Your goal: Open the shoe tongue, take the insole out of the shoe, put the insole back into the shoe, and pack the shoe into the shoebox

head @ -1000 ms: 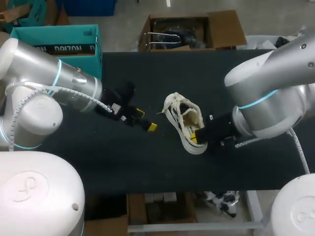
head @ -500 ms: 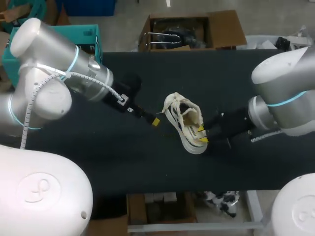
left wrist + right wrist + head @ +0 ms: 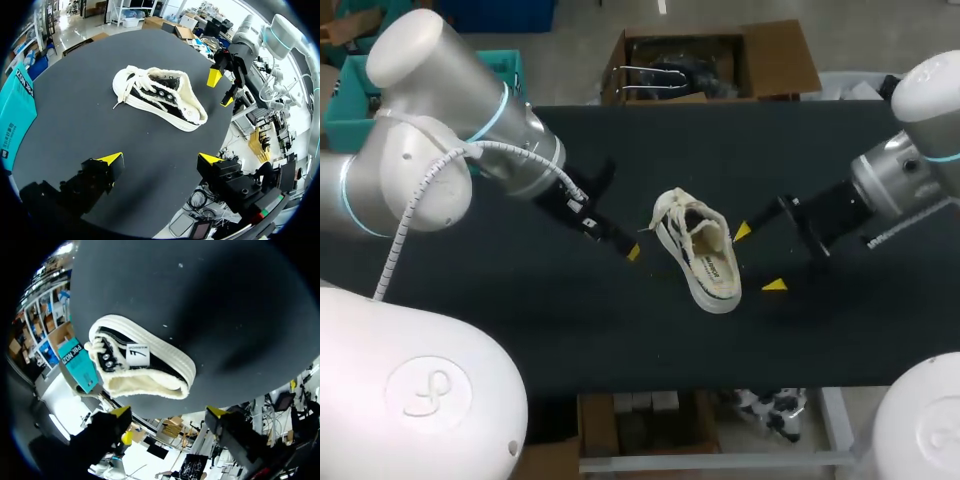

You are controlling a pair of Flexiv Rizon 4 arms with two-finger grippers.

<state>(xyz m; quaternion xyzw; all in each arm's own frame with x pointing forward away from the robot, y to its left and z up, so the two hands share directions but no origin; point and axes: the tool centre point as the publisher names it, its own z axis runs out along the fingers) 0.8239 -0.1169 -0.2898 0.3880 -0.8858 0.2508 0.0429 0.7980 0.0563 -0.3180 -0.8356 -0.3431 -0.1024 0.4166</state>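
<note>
The shoe (image 3: 700,250) sits unboxed mid-surface (image 3: 620,340), with the left jaws wide and empty at its 9 o'clock and the right jaws wide and empty at its 3 o'clock. The teal shoebox (image 3: 16,112) waits off at 10 o'clock. No insole shows outside the shoe, and packing looks undone.

Table (image 3: 620,340): flat top w/ black matte cover, plain, a few pale specks (image 3: 180,265) on it. Lying directly on it: shoe (image 3: 698,248), approx mid-table, a bit twd the right side. Low-top sneaker, cream upper & sole rim w/ black side panels, mouth gaping wide, fuzzy cream lining showing. Toe end pts twd far-left, heel twd near edge. Loose lace end (image 3: 116,104) trails off the toe onto the cover.
</note>
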